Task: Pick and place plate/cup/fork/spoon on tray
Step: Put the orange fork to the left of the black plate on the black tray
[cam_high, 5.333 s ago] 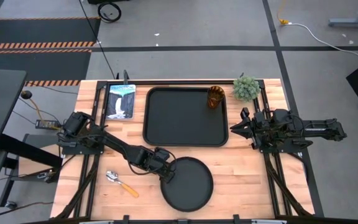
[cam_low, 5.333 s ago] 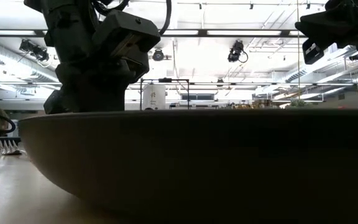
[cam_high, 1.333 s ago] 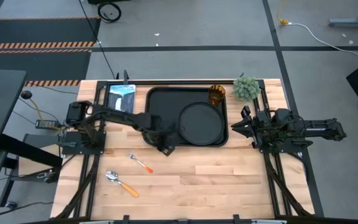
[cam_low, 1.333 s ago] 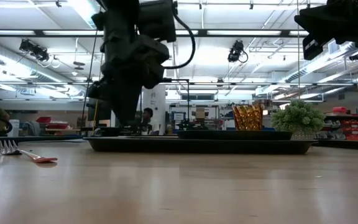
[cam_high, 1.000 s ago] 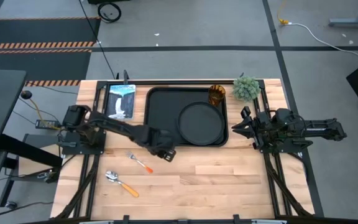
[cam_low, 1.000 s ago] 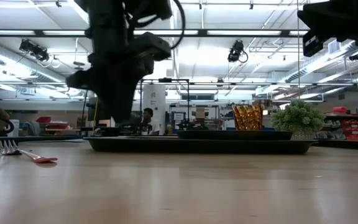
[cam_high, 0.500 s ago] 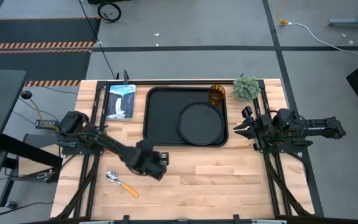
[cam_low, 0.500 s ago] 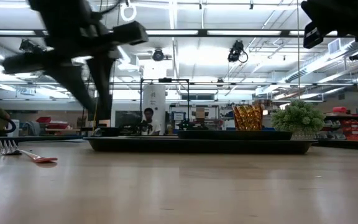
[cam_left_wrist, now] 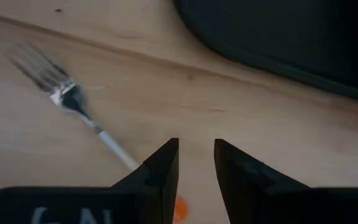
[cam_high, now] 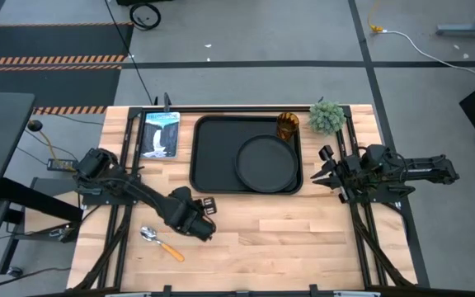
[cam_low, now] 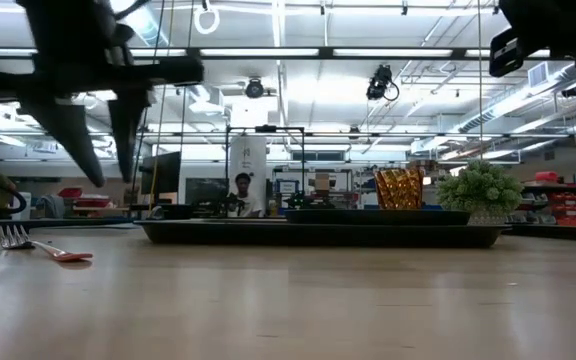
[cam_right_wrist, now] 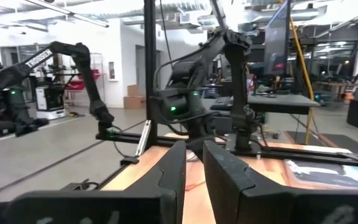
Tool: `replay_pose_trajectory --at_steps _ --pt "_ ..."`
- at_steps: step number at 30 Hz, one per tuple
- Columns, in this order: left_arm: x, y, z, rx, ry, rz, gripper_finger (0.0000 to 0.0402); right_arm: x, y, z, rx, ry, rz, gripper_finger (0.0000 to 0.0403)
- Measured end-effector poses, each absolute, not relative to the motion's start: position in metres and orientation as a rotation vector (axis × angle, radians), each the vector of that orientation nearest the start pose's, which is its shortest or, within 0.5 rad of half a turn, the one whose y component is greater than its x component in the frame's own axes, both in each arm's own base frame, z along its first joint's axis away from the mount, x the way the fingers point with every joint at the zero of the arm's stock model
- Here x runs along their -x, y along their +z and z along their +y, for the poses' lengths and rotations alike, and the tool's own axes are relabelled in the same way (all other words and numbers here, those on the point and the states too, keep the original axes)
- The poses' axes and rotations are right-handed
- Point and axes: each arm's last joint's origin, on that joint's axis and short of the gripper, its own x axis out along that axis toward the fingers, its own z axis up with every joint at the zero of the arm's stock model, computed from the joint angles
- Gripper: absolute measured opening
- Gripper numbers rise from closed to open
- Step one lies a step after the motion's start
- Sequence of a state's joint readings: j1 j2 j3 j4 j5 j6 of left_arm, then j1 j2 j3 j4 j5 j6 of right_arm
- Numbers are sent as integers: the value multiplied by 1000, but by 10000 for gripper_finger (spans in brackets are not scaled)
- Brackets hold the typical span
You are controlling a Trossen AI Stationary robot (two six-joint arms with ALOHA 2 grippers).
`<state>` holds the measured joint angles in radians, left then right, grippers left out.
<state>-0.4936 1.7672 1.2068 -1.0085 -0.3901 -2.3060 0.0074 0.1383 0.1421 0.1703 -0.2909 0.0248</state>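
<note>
The black tray lies at the table's far middle. The round black plate rests flat in its right half. The amber cup stands upright in the tray's far right corner. My left gripper is open and hovers over the fork without touching it. The fork lies flat on the table; my left arm hides it in the high view. The spoon lies flat near the table's near left. My right gripper is open and waits at the table's right.
A green plant stands beyond the tray's far right corner. A blue-white picture card lies left of the tray. Bare wood stretches along the table's near right. A person shows in the room behind.
My left gripper has gone from the tray's near left corner toward the table's left, coming over the fork. The plate has gone from the table into the tray.
</note>
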Motion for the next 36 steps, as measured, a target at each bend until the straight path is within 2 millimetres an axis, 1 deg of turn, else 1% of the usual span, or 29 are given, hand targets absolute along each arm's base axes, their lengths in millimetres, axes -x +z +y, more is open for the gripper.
replay_pose_trajectory --at_steps 3,6,10,11,12,15,18,20,26,32,36 --pt "-280 188 -136 1214 1321 779 110 -97 217 9 -5 314 -163 64" --pt "-278 187 -141 1156 1254 907 110 -97 217 10 -5 334 -161 64" --pt "-279 187 -153 1136 1141 939 110 -97 217 10 -6 351 -159 64" --pt "-278 187 -155 1138 1139 931 110 -97 217 10 -6 352 -159 64" --pt "-277 185 -156 1152 1167 916 110 -97 217 10 -6 352 -159 64" --pt "-270 174 -159 1176 1327 889 110 -97 217 10 -6 352 -160 64" --pt "-264 165 -161 1210 1470 949 114 -97 217 10 -13 353 -159 64" --pt "-261 162 -162 1219 1540 1003 122 -97 217 10 -17 354 -161 64" --pt "-264 157 -160 1240 1578 983 162 -97 218 10 -17 354 -177 64" --pt "-271 155 -148 1242 1613 918 202 -97 219 10 -17 354 -180 64" --pt "-275 154 -142 1247 1627 891 216 -97 219 10 -17 355 -179 64"
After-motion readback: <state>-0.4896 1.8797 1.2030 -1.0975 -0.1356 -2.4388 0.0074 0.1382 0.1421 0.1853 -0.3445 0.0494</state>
